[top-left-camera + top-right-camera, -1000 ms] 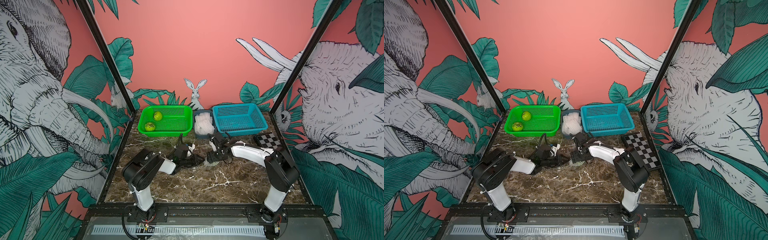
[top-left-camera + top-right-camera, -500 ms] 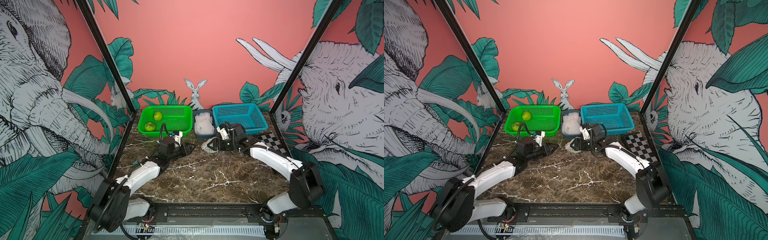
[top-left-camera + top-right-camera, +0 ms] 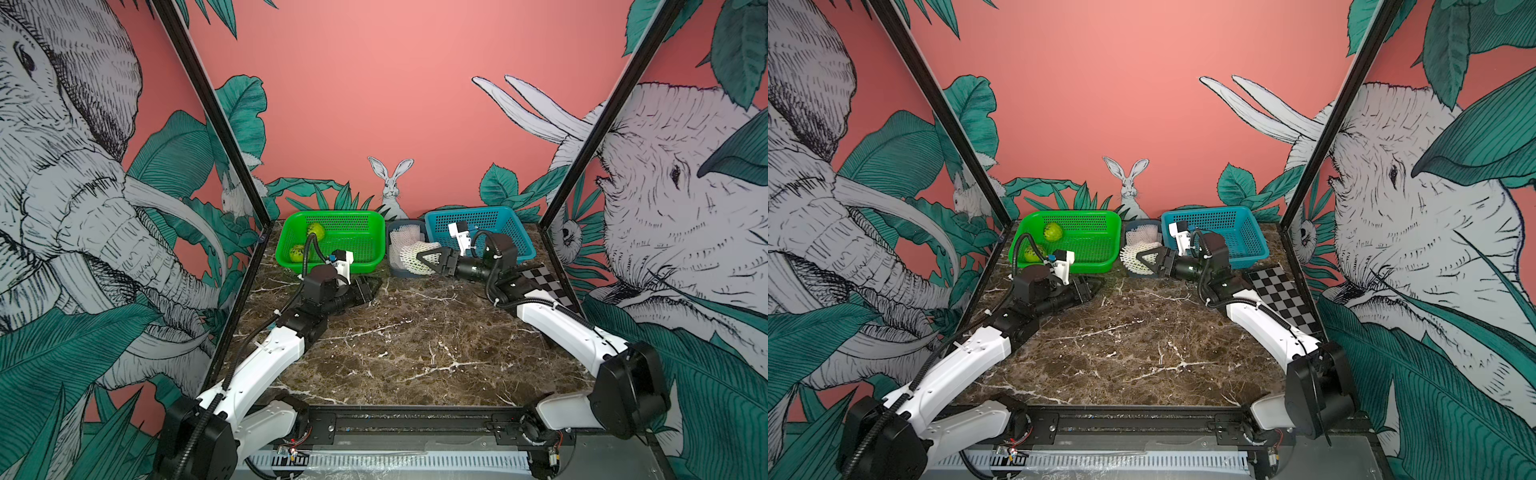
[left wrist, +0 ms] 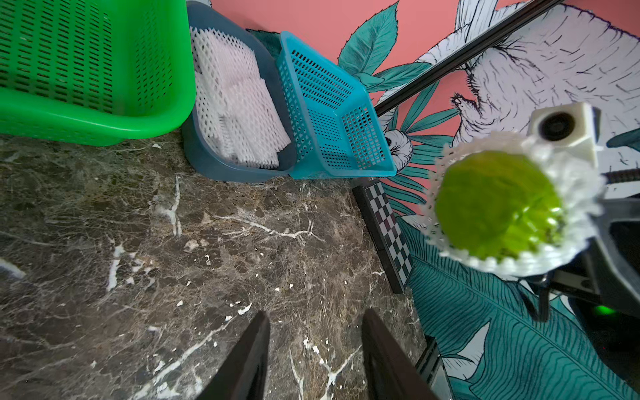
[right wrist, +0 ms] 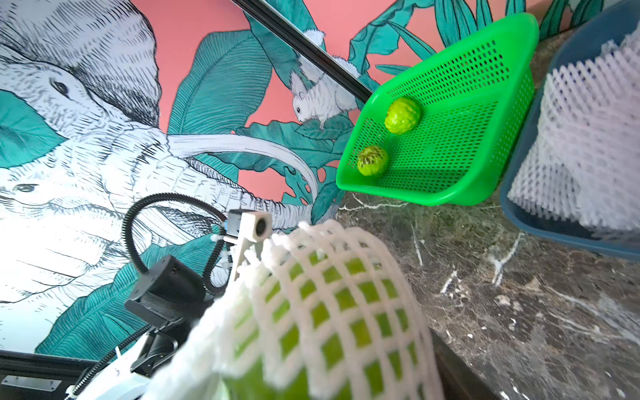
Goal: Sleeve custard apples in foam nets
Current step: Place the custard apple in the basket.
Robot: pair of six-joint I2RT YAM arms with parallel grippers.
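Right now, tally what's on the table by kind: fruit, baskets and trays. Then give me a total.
Custard apples: 3, two bare in the green basket, one inside a foam net held by the right end effector.
Perforated baskets: 2, the green basket and the blue basket.
Trays: 1, the grey tray; its stacked foam nets can't be counted.
Total: 6.

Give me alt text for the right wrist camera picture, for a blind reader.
A custard apple sleeved in a white foam net fills the foreground, blurred. Behind it on the marble table, a green basket holds two bare custard apples, beside a grey tub of spare nets.
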